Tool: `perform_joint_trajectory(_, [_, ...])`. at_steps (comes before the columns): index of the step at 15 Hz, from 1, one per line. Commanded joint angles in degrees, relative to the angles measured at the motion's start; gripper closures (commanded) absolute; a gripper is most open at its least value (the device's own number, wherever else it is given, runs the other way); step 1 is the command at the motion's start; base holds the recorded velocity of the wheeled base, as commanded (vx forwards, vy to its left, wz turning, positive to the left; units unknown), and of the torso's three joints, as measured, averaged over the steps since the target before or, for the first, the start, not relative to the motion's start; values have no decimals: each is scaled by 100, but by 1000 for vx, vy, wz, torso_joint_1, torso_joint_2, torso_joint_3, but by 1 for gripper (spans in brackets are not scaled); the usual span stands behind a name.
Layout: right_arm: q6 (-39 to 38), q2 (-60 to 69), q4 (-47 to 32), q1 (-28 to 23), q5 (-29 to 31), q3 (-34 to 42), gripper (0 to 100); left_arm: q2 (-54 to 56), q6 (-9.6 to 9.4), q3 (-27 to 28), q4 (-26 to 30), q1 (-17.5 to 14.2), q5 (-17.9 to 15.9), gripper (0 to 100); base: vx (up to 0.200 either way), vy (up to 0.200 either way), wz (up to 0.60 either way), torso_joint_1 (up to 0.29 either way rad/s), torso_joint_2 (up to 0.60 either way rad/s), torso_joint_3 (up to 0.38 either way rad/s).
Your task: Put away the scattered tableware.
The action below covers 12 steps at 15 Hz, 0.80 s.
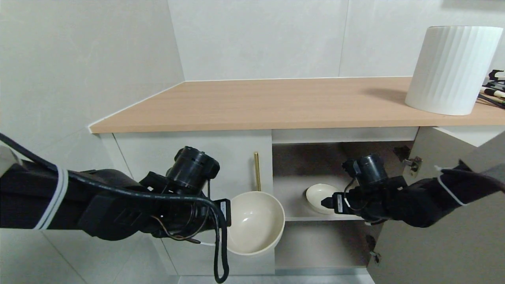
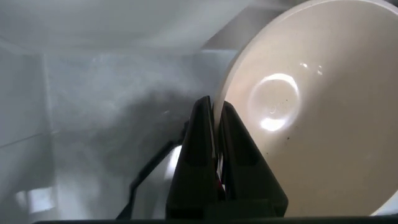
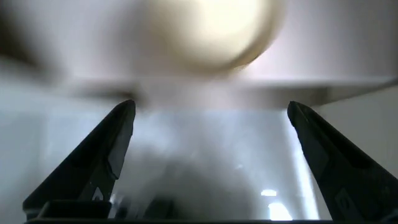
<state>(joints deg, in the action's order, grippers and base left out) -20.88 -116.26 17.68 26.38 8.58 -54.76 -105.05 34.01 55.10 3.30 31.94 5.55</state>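
My left gripper (image 1: 225, 215) is shut on the rim of a large cream bowl (image 1: 256, 223), held tilted in front of the cabinet's closed left door. In the left wrist view its fingers (image 2: 202, 134) pinch the rim, and the bowl's inside (image 2: 311, 112) faces the camera. A small cream bowl (image 1: 320, 197) rests on the middle shelf (image 1: 292, 197) inside the open right half of the cabinet. My right gripper (image 1: 329, 203) is at the shelf's front, just right of that bowl. The right gripper (image 3: 211, 112) stands open with nothing between its fingers, and the small bowl (image 3: 217, 28) lies beyond it.
A wooden countertop (image 1: 256, 104) runs above the cabinet. On its right stands a white ribbed cylinder (image 1: 453, 69), with dark pens (image 1: 493, 92) behind it. The right cabinet door (image 1: 434, 236) hangs open beside my right arm. A brass handle (image 1: 257, 171) is on the closed door.
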Motion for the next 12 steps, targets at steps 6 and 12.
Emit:
perform_joint_trajectory(6, [58, 1800, -1267, 1633, -955, 414, 0, -596, -17, -35, 21, 585, 491, 100, 0, 0, 0, 0, 0, 0])
perform_joint_trajectory(12, [-30, 991, -1223, 1906, -375, 71, 0, -385, -9, -52, 30, 752, 491, 100, 0, 0, 0, 0, 0, 0])
